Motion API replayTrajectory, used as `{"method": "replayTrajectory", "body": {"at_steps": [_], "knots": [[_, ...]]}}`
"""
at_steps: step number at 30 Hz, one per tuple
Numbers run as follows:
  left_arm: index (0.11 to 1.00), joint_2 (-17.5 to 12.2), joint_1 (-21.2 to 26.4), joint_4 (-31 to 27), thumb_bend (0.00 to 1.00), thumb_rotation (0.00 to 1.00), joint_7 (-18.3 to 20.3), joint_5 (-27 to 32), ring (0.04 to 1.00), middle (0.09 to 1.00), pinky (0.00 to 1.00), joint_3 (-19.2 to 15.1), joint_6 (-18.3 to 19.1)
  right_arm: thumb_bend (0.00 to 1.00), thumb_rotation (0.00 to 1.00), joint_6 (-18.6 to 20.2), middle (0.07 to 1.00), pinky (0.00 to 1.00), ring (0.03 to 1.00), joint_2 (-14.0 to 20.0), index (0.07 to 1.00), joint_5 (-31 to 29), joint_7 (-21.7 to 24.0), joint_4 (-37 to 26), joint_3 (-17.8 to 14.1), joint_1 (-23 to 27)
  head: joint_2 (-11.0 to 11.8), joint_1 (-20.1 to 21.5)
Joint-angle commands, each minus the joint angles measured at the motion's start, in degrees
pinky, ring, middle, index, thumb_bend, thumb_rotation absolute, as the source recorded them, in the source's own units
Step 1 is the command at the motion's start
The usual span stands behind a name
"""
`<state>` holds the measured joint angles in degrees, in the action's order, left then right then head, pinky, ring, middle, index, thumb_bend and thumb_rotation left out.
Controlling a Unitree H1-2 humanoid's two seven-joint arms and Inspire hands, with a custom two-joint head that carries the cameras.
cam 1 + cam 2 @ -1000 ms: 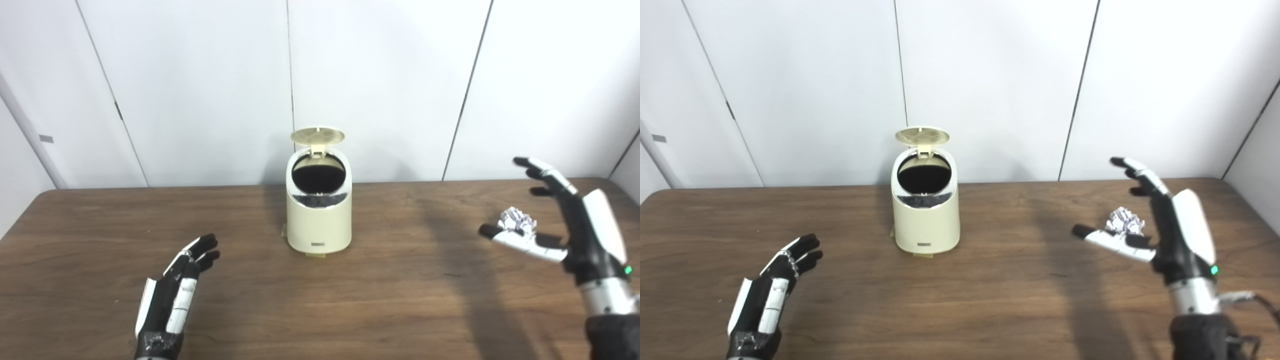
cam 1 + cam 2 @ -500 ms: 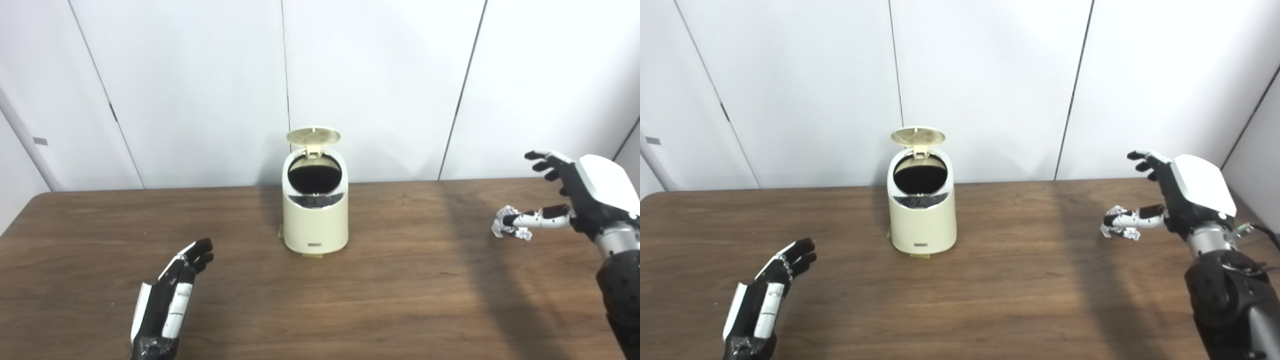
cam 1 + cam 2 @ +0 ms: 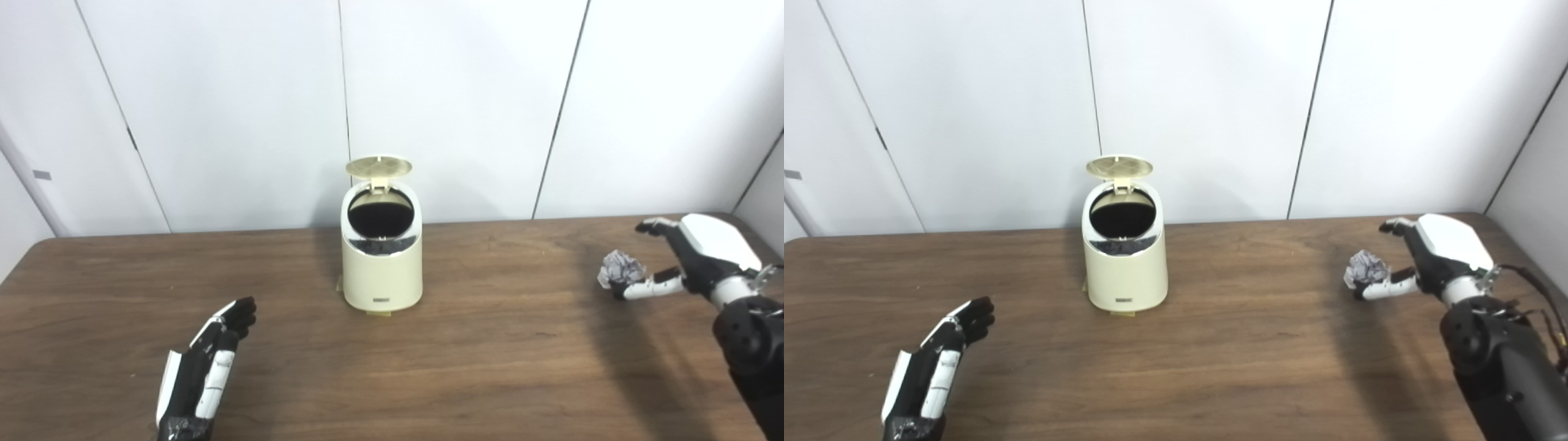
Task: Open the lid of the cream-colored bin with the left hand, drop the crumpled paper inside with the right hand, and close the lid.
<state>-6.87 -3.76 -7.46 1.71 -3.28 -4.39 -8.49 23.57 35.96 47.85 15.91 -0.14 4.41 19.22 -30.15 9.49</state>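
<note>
"Where is the bin (image 3: 381, 263) right now?"

"I see it standing straight up near the middle of the brown worktop (image 3: 490, 367), close to the white wall (image 3: 459, 92). Its lid (image 3: 378, 166) is flipped up at the back, so I can look into the dark round hole on top."

"And the crumpled paper (image 3: 620, 268)?"

"It is far off to the right side of the worktop, well apart from the bin. My right hand (image 3: 695, 257) is just beside it. The thumb reaches out under the near side of the ball, and the fingers (image 3: 650, 226) curve over it from behind. The fingers are close together. I cannot tell if the thumb is really touching the paper."

"So the hand is not squeezing it?"

"No, the fingers are not wrapped around it. It holds nothing."

"What about your other hand?"

"My left hand (image 3: 205, 370) is low on the left, just over the worktop, well apart from the bin. Its fingers are out straight and side by side, pointing toward the bin. It holds nothing."
</note>
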Motion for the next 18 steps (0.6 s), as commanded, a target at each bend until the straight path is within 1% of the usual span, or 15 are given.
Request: {"method": "replayTrajectory", "body": {"at_steps": [1,5,7,8,11,16,18], "knots": [[0.858,-0.5,1.4,-0.7,0.69,0.90,-0.6,-0.7,0.830,0.840,0.85,0.0,-2.4,0.99,0.43,-1.7,0.821,0.79,0.841,2.1,0.815,1.4,-1.9,0.4,0.6,3.0,0.0,0.1],[0.859,-0.6,1.3,-1.0,0.71,0.89,-0.6,-1.1,0.826,0.840,0.84,0.1,-2.1,1.00,0.47,-3.1,0.816,0.78,0.837,2.1,0.816,1.0,-3.3,3.6,1.6,3.6,-0.2,-0.3],[0.856,-0.5,1.3,-1.1,0.73,0.88,-0.6,-1.4,0.818,0.835,0.83,0.1,-1.9,1.00,0.49,-3.6,0.816,0.78,0.829,2.0,0.818,0.7,-3.7,4.6,1.9,3.7,-0.3,-0.2],[0.855,-0.5,1.2,-1.3,0.76,0.88,-0.5,-1.6,0.818,0.834,0.83,0.2,-1.9,1.00,0.50,-3.6,0.818,0.78,0.829,1.9,0.820,0.8,-3.8,5.1,2.1,3.8,-0.3,-0.3],[0.853,-0.6,1.1,-1.4,0.77,0.89,-0.5,-2.1,0.821,0.832,0.83,0.2,-1.8,1.00,0.51,-3.5,0.823,0.78,0.831,1.9,0.831,0.7,-3.5,6.0,2.6,4.0,-0.4,-0.3],[0.850,-0.6,1.1,-1.5,0.76,0.88,-0.4,-2.0,0.818,0.831,0.82,0.2,-1.9,1.00,0.50,-3.4,0.821,0.77,0.827,1.7,0.831,0.8,-3.6,6.7,3.4,4.2,-0.4,-0.4],[0.847,-0.6,1.0,-1.6,0.76,0.88,-0.5,-2.0,0.814,0.828,0.82,0.2,-1.7,0.98,0.48,-3.1,0.831,0.79,0.840,1.6,0.835,0.9,-3.2,7.1,3.9,4.4,-0.4,-0.4]]}}
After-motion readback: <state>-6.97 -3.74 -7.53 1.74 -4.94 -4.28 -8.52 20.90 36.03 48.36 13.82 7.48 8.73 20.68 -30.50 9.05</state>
